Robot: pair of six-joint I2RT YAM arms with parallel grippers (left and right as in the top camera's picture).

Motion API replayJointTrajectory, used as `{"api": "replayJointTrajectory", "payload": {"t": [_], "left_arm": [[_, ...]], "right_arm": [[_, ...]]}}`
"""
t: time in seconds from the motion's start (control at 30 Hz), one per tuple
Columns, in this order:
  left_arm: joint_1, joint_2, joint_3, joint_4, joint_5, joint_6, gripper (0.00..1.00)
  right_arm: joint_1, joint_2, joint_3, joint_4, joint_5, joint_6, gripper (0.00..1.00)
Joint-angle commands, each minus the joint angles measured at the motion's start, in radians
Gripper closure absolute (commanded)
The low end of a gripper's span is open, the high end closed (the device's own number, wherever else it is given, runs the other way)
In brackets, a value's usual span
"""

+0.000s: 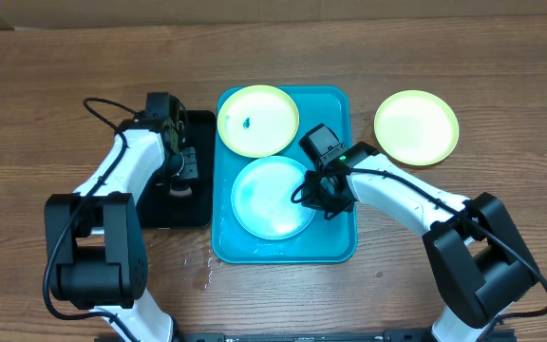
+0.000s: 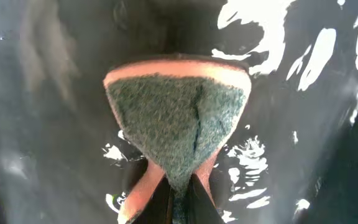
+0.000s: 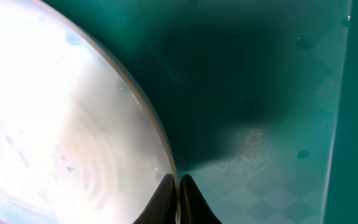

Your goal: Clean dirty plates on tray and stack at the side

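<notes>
The turquoise tray [image 1: 338, 239] holds two plates. At its far end lies a yellow-green plate [image 1: 257, 120] with a small blue smudge [image 1: 247, 123]; nearer me lies the light blue plate [image 1: 272, 198]. My right gripper [image 1: 313, 190] is shut on that plate's right rim, and in the right wrist view its fingertips [image 3: 178, 186] pinch the edge of the plate [image 3: 61, 112] over the tray floor [image 3: 260, 93]. My left gripper [image 1: 180, 180] hangs over the black tray, shut on a sponge [image 2: 176, 118] that has a green scouring face and an orange body, squeezed at the gripper [image 2: 180, 199].
A third, yellow-green plate [image 1: 416, 126] lies on the wooden table to the right of the tray. The black tray [image 1: 155, 214] stands against the turquoise tray's left side, its floor wet [image 2: 303, 56]. Small water spots [image 1: 202, 271] mark the table near the front.
</notes>
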Motion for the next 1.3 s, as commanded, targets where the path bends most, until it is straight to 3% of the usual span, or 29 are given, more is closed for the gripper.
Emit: {"api": "replayJointTrajectory", "payload": {"t": [0.0,0.2,0.3,0.37,0.43,0.83,0.9,1.1,1.27], "left_arm": [[0.005,-0.017,0.114,-0.079,0.016,-0.007,0.96],[0.005,-0.087,0.178,-0.124,0.003,-0.003,0.96],[-0.002,-0.096,0.178,-0.122,-0.002,0.021,0.96],[-0.009,-0.096,0.178,-0.122,-0.033,0.024,0.96],[-0.02,-0.096,0.178,-0.121,-0.071,0.024,0.96],[-0.193,-0.096,0.178,-0.12,-0.277,-0.027,0.96],[-0.217,-0.096,0.178,-0.122,-0.192,-0.033,0.96],[-0.274,-0.096,0.178,-0.115,0.243,-0.029,0.96],[-0.303,-0.095,0.167,-0.114,0.346,-0.034,0.96]], "right_arm": [[0.005,-0.009,-0.006,0.01,0.003,0.005,0.96],[0.005,-0.009,-0.006,0.01,0.004,0.005,0.96],[0.005,-0.009,-0.006,0.009,0.004,0.005,0.84],[0.005,-0.009,-0.006,0.01,0.004,0.005,0.83],[0.005,-0.009,-0.006,0.01,0.003,0.005,0.96],[0.005,-0.009,-0.006,0.01,0.004,0.005,0.96],[0.005,-0.009,-0.006,0.01,0.004,0.005,0.96],[0.005,-0.009,-0.006,0.011,0.004,0.005,0.96],[0.005,-0.009,-0.006,0.009,0.004,0.005,0.96]]}}
